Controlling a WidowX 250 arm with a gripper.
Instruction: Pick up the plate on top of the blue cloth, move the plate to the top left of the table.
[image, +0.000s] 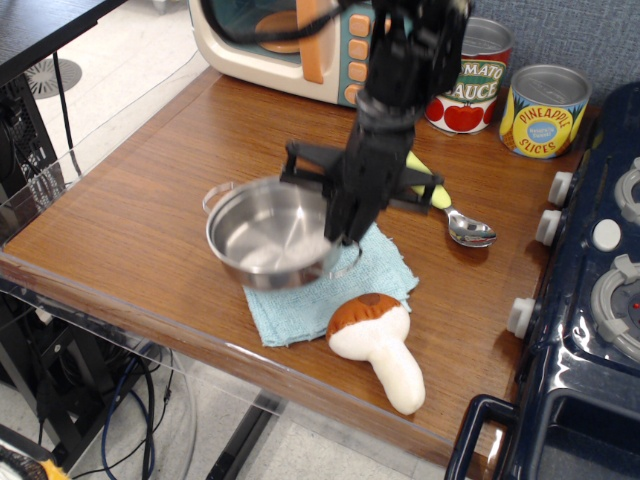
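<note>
The plate (268, 230) is a small shiny steel pot with wire loop handles. It hangs tilted a little above the blue cloth (330, 285), which lies on the brown table (150, 190) near its front edge. My gripper (342, 232) is shut on the pot's right wall and holds it up. The black arm comes down from the upper middle. The pot hides the cloth's left part.
A plush mushroom (378, 342) lies at the cloth's right front corner. A spoon with a green handle (450, 210) lies behind the gripper. A toy microwave (285, 40) and two cans (545, 110) stand at the back. A dark blue toy stove (590, 290) fills the right side.
</note>
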